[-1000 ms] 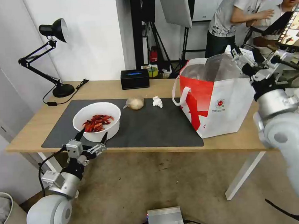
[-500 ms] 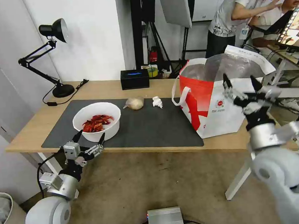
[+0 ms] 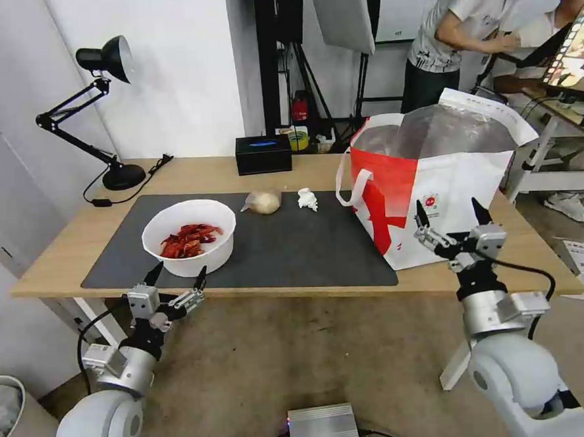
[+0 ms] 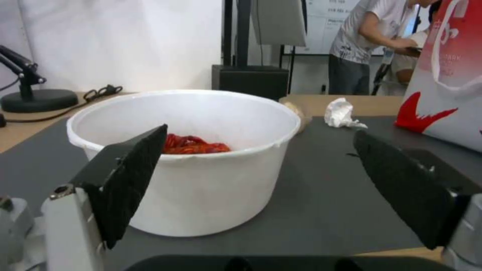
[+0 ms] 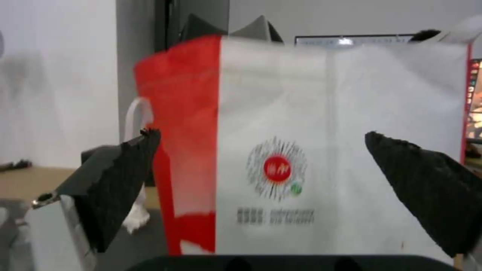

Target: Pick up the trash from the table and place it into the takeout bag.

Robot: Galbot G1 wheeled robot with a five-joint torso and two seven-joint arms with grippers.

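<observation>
Nearest, low before the tabletop's (image 3: 302, 172) front edge: left hand (image 3: 174, 286) released, fingers spread, grasping nothing, just short of the white bowl of red scraps (image 3: 189, 236). Likewise the right hand (image 3: 452, 223), released and empty, facing the logo side of the takeout bag (image 3: 435, 190) from the near side. Then, on the dark mat (image 3: 287, 245): bowl at the near left, untouched. Farther back, the beige knotted lump (image 3: 263, 202) and, beside it though apart, the crumpled white tissue (image 3: 308, 198), both loose on the mat. Bag upright at the right end, mouth open, foil lining in sight; contents not discernible. Judged so: at least three pieces left to bag, bowl probably first.
</observation>
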